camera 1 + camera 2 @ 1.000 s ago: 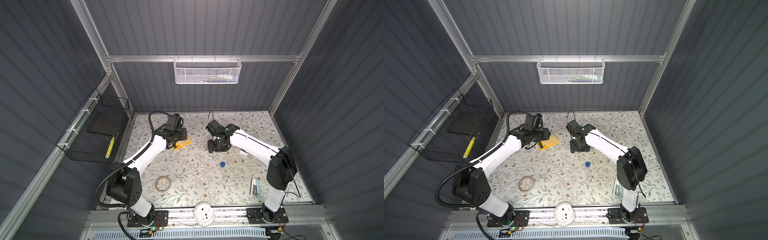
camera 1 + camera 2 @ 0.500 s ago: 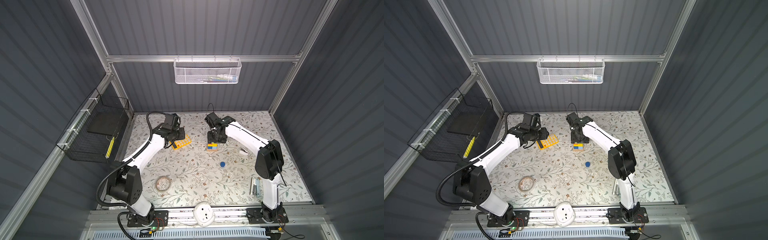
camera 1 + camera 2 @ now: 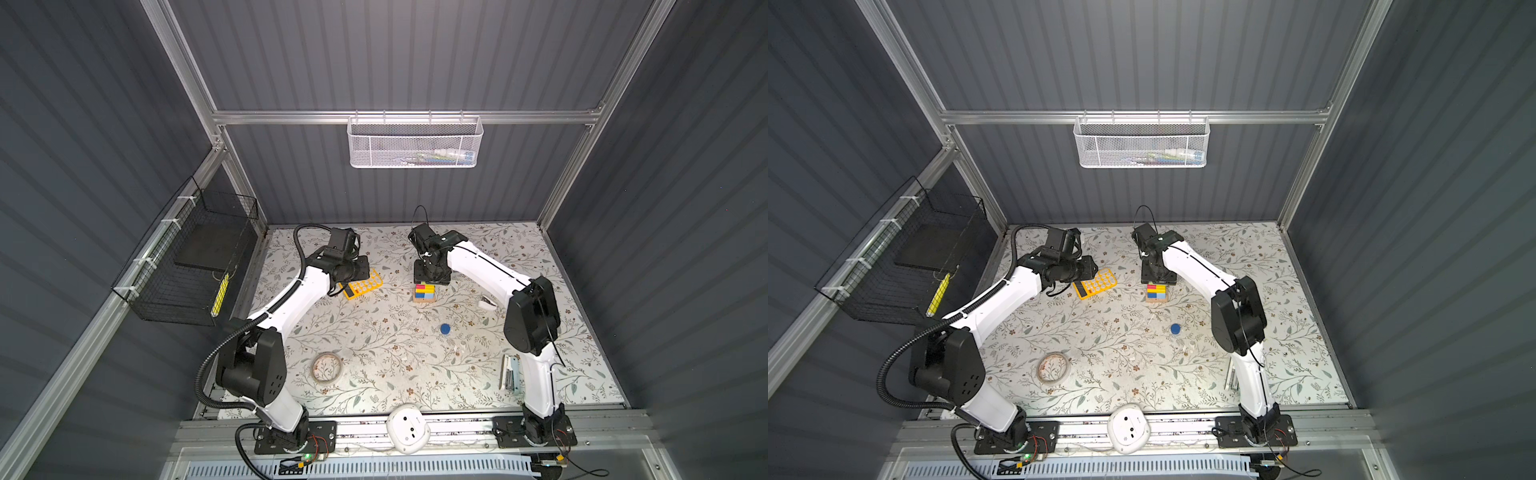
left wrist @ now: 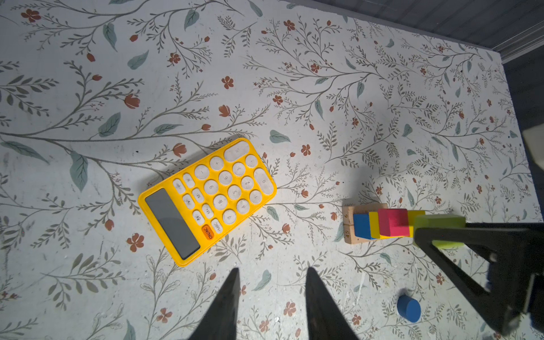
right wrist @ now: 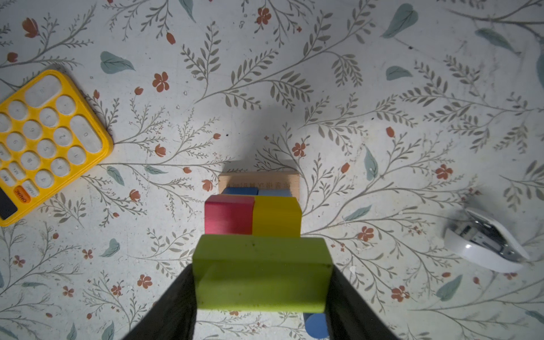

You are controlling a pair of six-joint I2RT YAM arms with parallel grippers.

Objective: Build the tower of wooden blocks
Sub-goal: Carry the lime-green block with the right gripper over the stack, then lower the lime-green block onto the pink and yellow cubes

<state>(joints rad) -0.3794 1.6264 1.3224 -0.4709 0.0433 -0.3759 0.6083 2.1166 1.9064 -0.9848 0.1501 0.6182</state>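
Right tool (image 5: pixel 260 275): jaws clamped on both ends of the lime bar (image 5: pixel 259 259), held level.
Below right tool: tower (image 3: pixel 424 292) on the bench (image 3: pixel 374 340); pink cube (image 5: pixel 229 215) and yellow cube (image 5: pixel 276 216) side by side on top, blue cube (image 5: pixel 240 190), light-blue cube (image 5: pixel 275 192) and tan bar (image 5: pixel 259 179) lower; whether the bar touches them cannot be told.
Left tool (image 4: pixel 272 282): jaws partly apart, nothing between.
Ahead of left tool: yellow calculator (image 4: pixel 206 200), flat.
Near right tool: blue cylinder (image 4: pixel 408 308), alone, apart from the tower.

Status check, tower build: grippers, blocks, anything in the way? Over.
Right gripper shut on lime bar over tower. Left gripper open, empty. Blue cylinder loose; calculator clear of stack.
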